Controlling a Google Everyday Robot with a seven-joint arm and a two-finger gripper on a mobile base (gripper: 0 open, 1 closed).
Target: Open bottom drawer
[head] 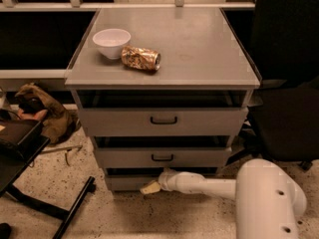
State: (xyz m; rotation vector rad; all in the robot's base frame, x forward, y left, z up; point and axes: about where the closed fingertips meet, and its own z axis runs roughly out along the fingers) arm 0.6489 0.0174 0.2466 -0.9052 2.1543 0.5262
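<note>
Legible text: none; print on the crushed can (141,59) unreadable; gripper (150,187) low, at the bottom drawer (124,182) front

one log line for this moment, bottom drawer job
claw: low, at front of bottom drawer | drawer state: looks shut | on cabinet: bowl, can
</note>
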